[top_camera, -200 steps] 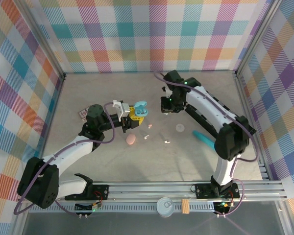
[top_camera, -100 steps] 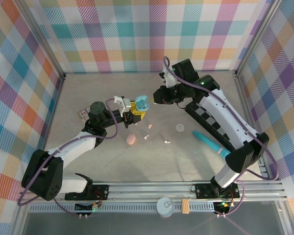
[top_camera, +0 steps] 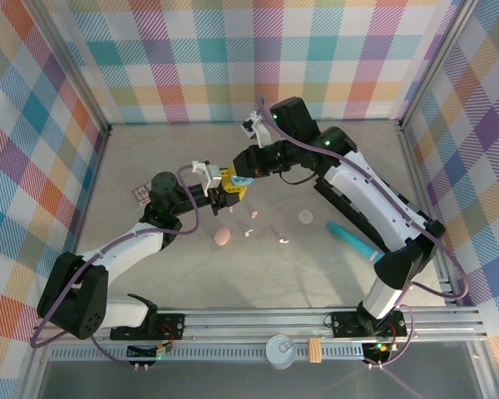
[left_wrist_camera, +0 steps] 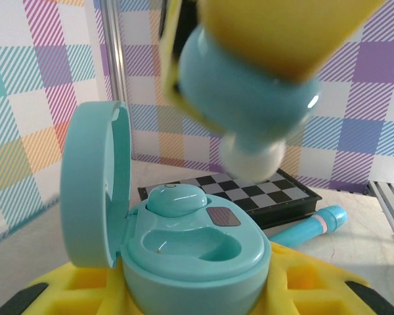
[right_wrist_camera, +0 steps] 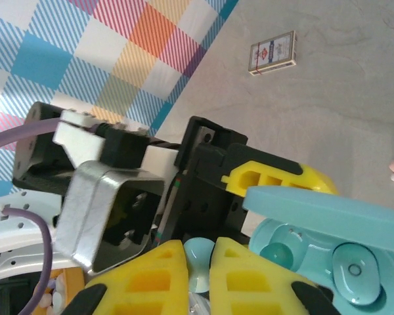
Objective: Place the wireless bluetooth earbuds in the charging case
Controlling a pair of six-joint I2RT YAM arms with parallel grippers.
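Over the middle of the bench (top_camera: 299, 274), the left claw (top_camera: 232, 190) grasps the teal charging case (left_wrist_camera: 190, 256) lid-open and upright, so the right claw (right_wrist_camera: 197, 248), clenched on a teal earbud (left_wrist_camera: 249, 98) just above it, can drop it into the empty well (left_wrist_camera: 194, 244) beside the seated earbud (left_wrist_camera: 177, 199).

— Your top view?
— High behind the arm bases (top_camera: 233, 320), looking down, far off, whole table (top_camera: 258, 283).
— Your wrist views?
— Very close. Left looks level across the table, right tilts down. All three share the open teal case (top_camera: 243, 179) (left_wrist_camera: 197, 256) (right_wrist_camera: 341, 262); both wrists share the teal earbud (left_wrist_camera: 243, 92) (right_wrist_camera: 198, 261).
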